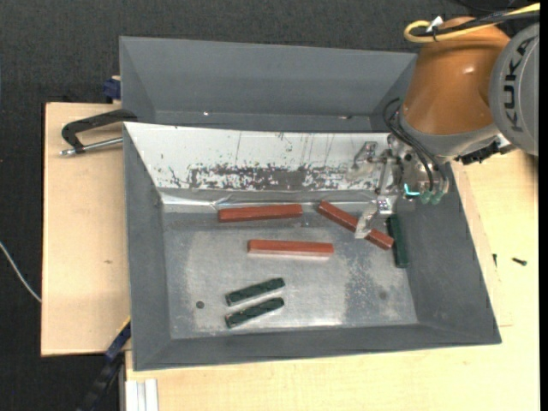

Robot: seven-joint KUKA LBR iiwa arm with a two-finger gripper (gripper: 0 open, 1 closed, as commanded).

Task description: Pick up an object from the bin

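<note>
My gripper [382, 188] hangs low at the right end of the bin, close to the back wall. Its lower tip crosses a red-brown bar [338, 216] that lies slanted on the floor, running from the back wall down to the right. The bar shows on both sides of the tip. Just right of it, a dark green bar [397, 240] lies lengthwise along the foot of the right wall, beside the gripper.
Another red-brown bar [259, 214] lies along the back wall and a third [290, 247] in the middle of the floor. Two dark green bars [254, 291] [253, 312] lie side by side near the front. The arm's orange cover hangs over the right rim.
</note>
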